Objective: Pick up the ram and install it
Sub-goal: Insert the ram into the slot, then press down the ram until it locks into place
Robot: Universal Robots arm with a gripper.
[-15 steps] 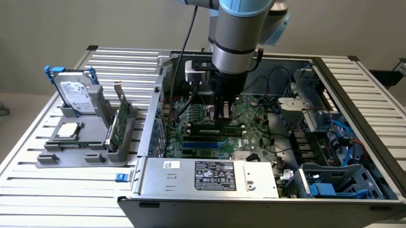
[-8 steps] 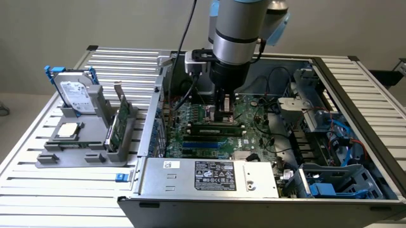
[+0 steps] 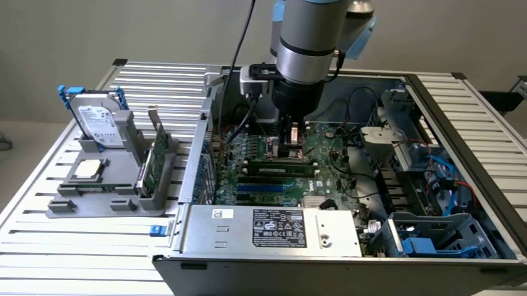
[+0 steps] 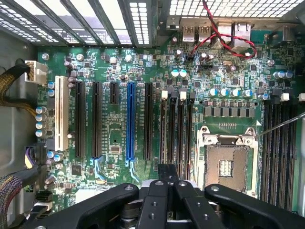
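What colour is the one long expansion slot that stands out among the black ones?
Blue slot, clearest in the wrist view.

From my remote station I counted one open grey computer case (image 3: 272, 231), one green motherboard (image 4: 114, 129), one silver hard drive (image 3: 99, 120) upper left of the exterior view, one upright green expansion card (image 3: 159, 151) and one long blue slot (image 4: 130, 121) among four black expansion slots (image 4: 80, 119).

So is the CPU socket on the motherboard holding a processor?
No: in the wrist view the CPU socket sits open and bare, with its contact grid exposed and no chip seated in it.
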